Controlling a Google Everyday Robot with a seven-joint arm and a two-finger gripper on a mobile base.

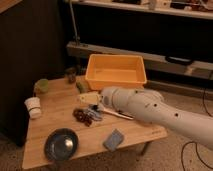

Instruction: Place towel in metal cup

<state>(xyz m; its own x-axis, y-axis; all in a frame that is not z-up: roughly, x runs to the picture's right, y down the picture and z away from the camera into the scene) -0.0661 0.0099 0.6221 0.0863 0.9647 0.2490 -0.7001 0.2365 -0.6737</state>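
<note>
- Gripper (pixel 86 98) hangs over mid-table at the end of the white arm (pixel 150 112), which reaches in from 3 o'clock; it points toward 9 o'clock, jaws spread wide, nothing seen between them
- Towel (pixel 96 114) lies at 7 o'clock from the gripper, close under the wrist: a pale crumpled cloth flat on the wooden table (pixel 50 122), not lifted; contact with the gripper cannot be told, it looks apart
- Dark reddish clump (pixel 81 118) sits at 8 o'clock from the gripper, against the towel's left edge; its kind is not clear
- Metal cup (pixel 71 75) stands upright at 11 o'clock, near the table's far edge, well apart from the towel; no cloth shows at its mouth
- Judgement: no part of the task is done; the towel is not yet gripped and the cup looks empty of cloth
- Left to do, by my reading: close on the towel, raise it clear of the clump, carry it toward 11 o'clock, release it over the cup's mouth
- Farther out: yellow tub (pixel 117 84) at 1 o'clock, light green cup (pixel 41 86) at 10 o'clock, white ribbed cup (pixel 33 106) at 9 o'clock
- Near the front edge: blue-grey pad (pixel 114 140) at 5 o'clock, dark round dish (pixel 61 144) at 7 o'clock
</note>
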